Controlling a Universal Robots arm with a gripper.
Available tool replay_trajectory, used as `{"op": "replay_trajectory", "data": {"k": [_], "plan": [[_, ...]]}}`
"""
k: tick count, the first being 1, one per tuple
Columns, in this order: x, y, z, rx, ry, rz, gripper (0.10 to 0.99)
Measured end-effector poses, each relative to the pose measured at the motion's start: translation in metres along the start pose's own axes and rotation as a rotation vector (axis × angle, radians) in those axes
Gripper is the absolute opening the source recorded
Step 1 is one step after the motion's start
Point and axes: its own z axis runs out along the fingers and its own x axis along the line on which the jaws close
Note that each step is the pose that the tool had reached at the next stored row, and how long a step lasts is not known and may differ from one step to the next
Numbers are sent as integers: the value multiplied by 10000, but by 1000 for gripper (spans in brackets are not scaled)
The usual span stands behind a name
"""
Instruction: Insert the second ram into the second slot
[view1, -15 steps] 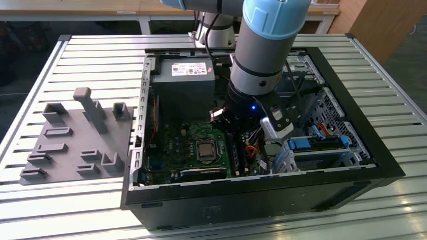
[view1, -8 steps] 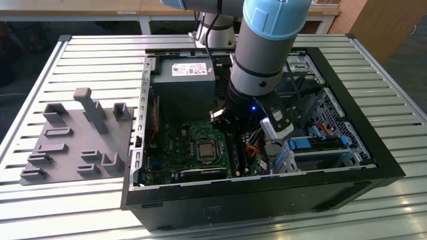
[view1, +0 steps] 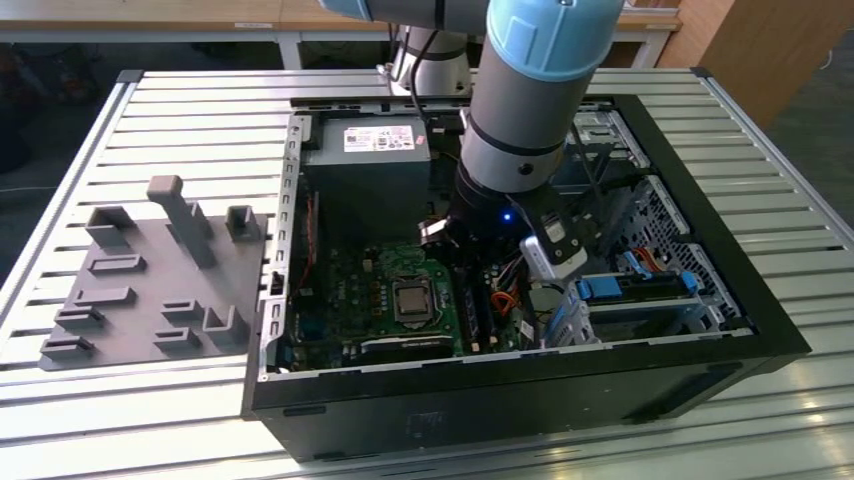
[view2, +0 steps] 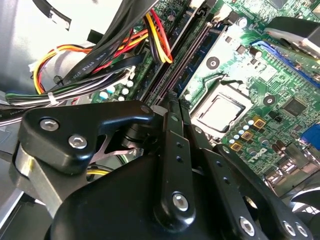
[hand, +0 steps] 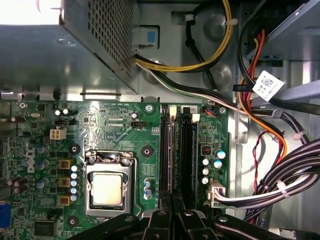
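My gripper (view1: 478, 262) reaches down into the open computer case (view1: 334, 385), over the motherboard's memory slots. In both wrist views its two black fingers stand close together, gripper (hand: 172, 194) (view2: 175, 97). A thin stick seen edge-on, the second ram (hand: 170, 155) (view2: 192, 52), runs straight out from the seam between the fingers. It lies along the slot nearer the processor socket (hand: 107, 190). Whether it is seated I cannot tell. The neighbouring slot (hand: 188, 155) shows as a wide dark band with a white latch at its far end.
A grey power supply (view1: 367, 165) (hand: 60, 50) fills the case's far end. Thick cable bundles (hand: 280, 175) (view2: 100, 65) hang close beside the slots. Blue drive-bay clips (view1: 627, 290) sit at the exterior view's right. A grey fixture plate (view1: 147, 280) lies on the table outside the case.
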Motion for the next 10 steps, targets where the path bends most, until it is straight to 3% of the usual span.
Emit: {"op": "replay_trajectory", "data": {"k": [2, 3, 10], "plan": [[0, -3, 0, 5, 16, 1, 129], [0, -5, 0, 69, 46, 5, 129], [0, -5, 6, 71, 50, 5, 129]]}}
